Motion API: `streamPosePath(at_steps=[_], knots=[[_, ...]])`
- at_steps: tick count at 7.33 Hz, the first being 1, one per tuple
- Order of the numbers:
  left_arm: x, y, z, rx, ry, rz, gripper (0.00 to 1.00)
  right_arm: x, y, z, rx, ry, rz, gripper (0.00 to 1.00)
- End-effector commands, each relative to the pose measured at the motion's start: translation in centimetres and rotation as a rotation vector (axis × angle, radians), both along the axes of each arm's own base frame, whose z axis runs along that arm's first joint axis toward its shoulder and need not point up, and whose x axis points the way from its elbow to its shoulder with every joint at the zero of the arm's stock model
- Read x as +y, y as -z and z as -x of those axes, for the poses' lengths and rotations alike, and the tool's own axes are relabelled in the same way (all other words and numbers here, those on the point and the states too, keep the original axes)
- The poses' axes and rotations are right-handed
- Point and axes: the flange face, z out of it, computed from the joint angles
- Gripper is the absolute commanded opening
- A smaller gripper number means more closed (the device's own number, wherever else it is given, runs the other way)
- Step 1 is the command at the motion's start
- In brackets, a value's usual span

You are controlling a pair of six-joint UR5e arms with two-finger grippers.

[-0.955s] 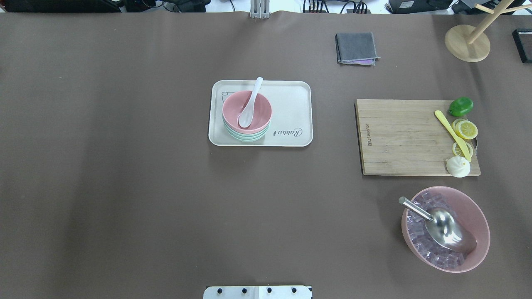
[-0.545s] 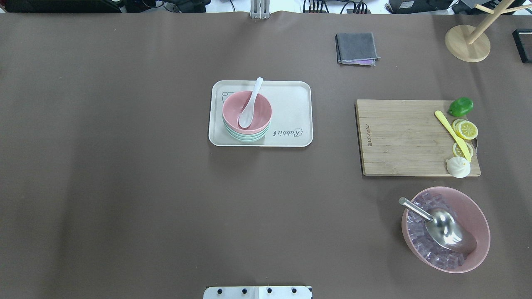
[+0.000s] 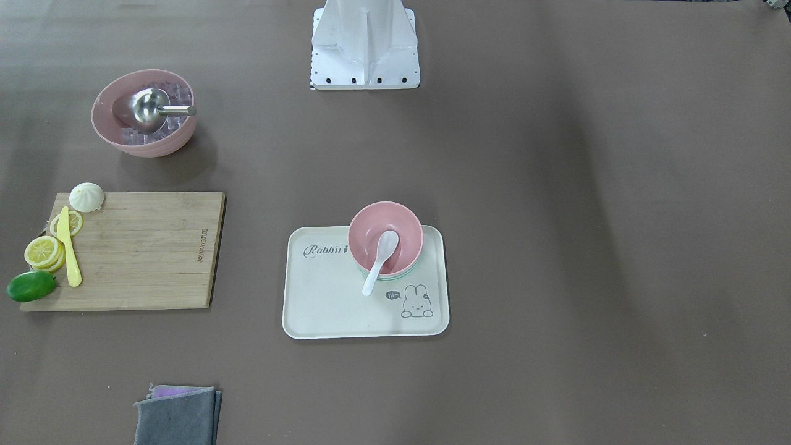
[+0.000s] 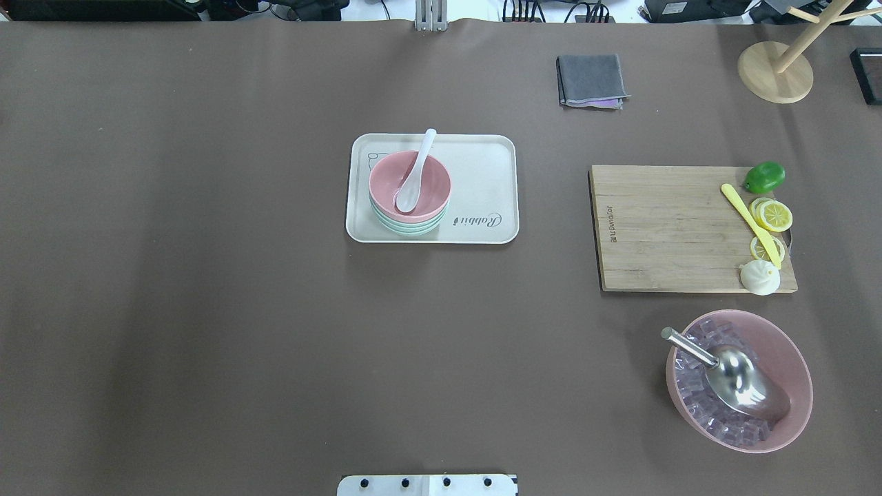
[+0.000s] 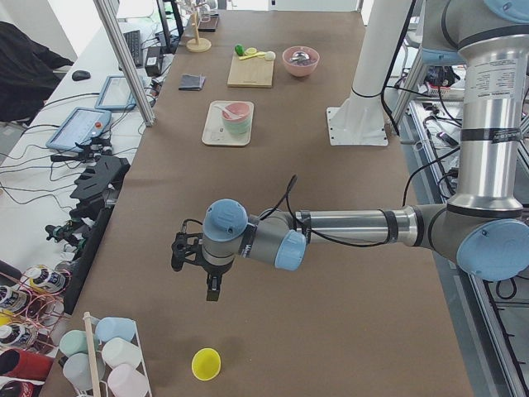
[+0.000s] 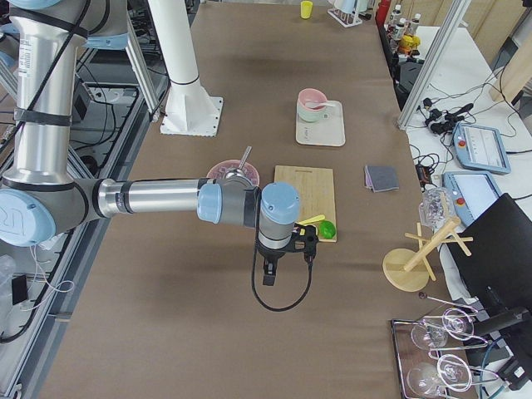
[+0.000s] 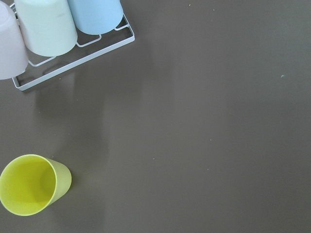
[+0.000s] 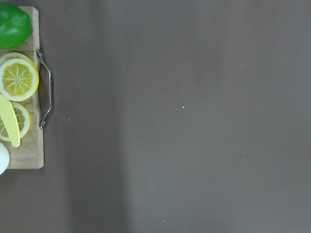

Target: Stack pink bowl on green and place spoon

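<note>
in the front-facing view the pink bowl [image 3: 385, 232] is seen nested on the green bowl [image 3: 390, 272], of which only a thin rim shows beneath it, and both are carried on the tray [image 3: 334, 309]. the spoon [image 3: 380, 261] is laid with its head inside the pink bowl and its handle leaning out over the rim; no fingers are shown here. in the overhead view the same stack is seen and neither arm is in frame. in the exterior left view the left gripper [image 5: 210, 288] is held over bare table with its fingers pointed down; the stack lies well apart from them, far along the table, while a yellow cup [image 5: 206, 363] stands near them on the opposite side. whether these fingers are released or clenched cannot be told. in the exterior right view the right gripper [image 6: 268, 274] is held fingers-down near the end of the cutting board [image 6: 303, 187], close to the lime [image 6: 328, 229], with the stack well beyond the board; its finger state cannot be told either. in the left wrist view only the yellow cup and pale cups [image 7: 46, 24] are shown, in the right wrist view only the board's end with lemon slices [image 8: 18, 79]. stacking and spoon placing are judged done, and nothing is seen left to do.
</note>
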Motion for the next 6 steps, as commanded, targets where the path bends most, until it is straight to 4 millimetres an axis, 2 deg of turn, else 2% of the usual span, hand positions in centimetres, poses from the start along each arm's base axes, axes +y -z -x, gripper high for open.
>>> streamPosePath(at_steps=[1, 2, 6], knots=[[2.6, 1.4, -0.5, 0.001, -0.013, 0.009, 0.98, 0.1, 0.1, 0.2, -0.037, -0.005, 0.005, 1.00], [4.9, 1.3, -0.6, 0.003, -0.013, 0.017, 0.98, 0.1, 0.0, 0.2, -0.039, -0.010, 0.010, 1.00], [5.1, 0.5, -0.7, 0.000, -0.015, 0.032, 0.98, -0.1, 0.1, -0.1, -0.048, -0.045, 0.034, 1.00]])
